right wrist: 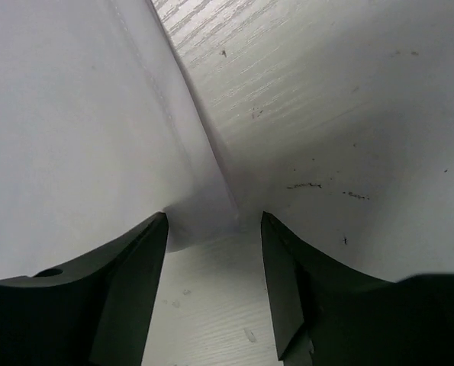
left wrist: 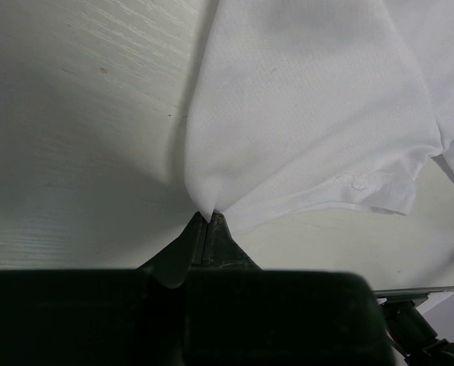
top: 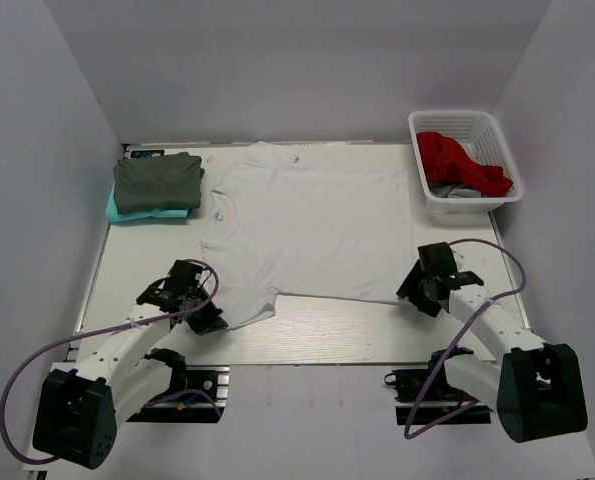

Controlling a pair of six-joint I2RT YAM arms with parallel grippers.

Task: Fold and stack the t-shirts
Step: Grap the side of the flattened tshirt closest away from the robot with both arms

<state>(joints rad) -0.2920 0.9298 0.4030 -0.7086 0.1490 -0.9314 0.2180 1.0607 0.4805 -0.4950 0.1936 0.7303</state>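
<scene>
With the white t-shirt (top: 307, 225) spread flat on the table (top: 327, 335), my left gripper (left wrist: 209, 219) pinches its near-left edge while my right gripper (right wrist: 214, 225) stands open astride the near-right hem, needing to close before I fold.

A robotics lab cell: plain white walls (top: 307, 70) box in a pale table (top: 327, 330) bearing 2 cabled robot arms (top: 127, 345) (top: 482, 325).

White arms (top: 127, 345), black pincers (top: 220, 322) — looping purple cables (top: 5, 405)
</scene>
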